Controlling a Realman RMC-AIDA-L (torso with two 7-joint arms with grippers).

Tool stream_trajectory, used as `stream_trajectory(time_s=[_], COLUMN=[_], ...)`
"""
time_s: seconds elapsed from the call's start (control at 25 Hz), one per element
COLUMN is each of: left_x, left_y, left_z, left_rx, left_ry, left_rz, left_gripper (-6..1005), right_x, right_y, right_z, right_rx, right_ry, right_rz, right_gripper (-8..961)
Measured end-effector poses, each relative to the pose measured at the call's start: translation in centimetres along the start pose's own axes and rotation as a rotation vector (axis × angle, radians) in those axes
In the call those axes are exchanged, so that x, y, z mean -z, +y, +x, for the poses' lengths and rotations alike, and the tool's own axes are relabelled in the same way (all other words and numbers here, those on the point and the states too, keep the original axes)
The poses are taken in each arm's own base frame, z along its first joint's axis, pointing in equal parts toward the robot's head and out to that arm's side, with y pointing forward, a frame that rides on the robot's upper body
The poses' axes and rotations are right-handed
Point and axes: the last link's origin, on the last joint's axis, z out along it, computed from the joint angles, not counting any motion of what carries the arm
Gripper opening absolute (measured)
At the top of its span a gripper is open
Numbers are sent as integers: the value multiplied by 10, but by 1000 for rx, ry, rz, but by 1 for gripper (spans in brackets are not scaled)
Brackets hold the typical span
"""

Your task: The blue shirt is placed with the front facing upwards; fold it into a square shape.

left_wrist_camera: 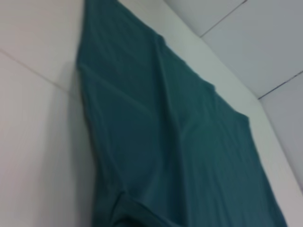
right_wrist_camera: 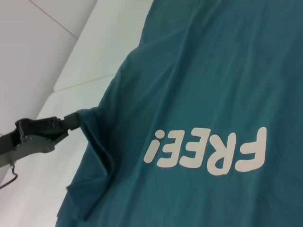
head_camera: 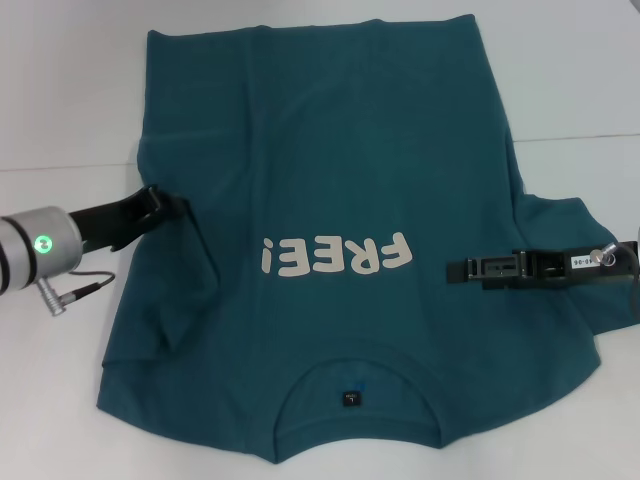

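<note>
The blue shirt (head_camera: pixel 330 140) lies front up on the white table (head_camera: pixel 60 110), neck and small dark label (head_camera: pixel 351 397) at the near edge. Its white "FREE!" lettering (head_camera: pixel 335 257) reads upside down from here. My left gripper (head_camera: pixel 172 203) is at the shirt's left side, shut on the cloth by the sleeve, which bunches and folds around its tip. The right wrist view shows that left gripper (right_wrist_camera: pixel 78 120) meeting the gathered fabric of the shirt (right_wrist_camera: pixel 213 71). My right gripper (head_camera: pixel 457 270) lies low over the shirt's right side, beside the lettering, fingers open with no cloth lifted.
Bare white table surrounds the shirt on the left and at the far edge. A grey cable (head_camera: pixel 85 285) hangs from the left wrist near the shirt's left edge. The left wrist view shows only the shirt (left_wrist_camera: pixel 180 142) stretching away over the table.
</note>
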Motion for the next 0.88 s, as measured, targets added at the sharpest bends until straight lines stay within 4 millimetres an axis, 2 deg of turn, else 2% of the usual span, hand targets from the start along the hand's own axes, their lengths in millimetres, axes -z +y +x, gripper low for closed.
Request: stream_trajectory(time_s=[0.48, 0.64, 0.84, 0.88], left_x=[-23, -20, -4, 1], left_y=[15, 12, 8, 7], left_z=[-6, -8, -5, -4], left_rx=[-54, -53, -49, -56], left_ry=[-3, -17, -21, -24], left_rz=[24, 22, -29, -48], left_gripper=[122, 137, 156, 200], right_x=[1, 1, 0, 0], right_y=[-2, -2, -2, -2], right_z=[3, 3, 2, 2], right_rx=[-5, -6, -1, 0], right_ry=[0, 0, -3, -3], right_rz=[2, 3, 5, 5], right_gripper=[939, 939, 938, 938])
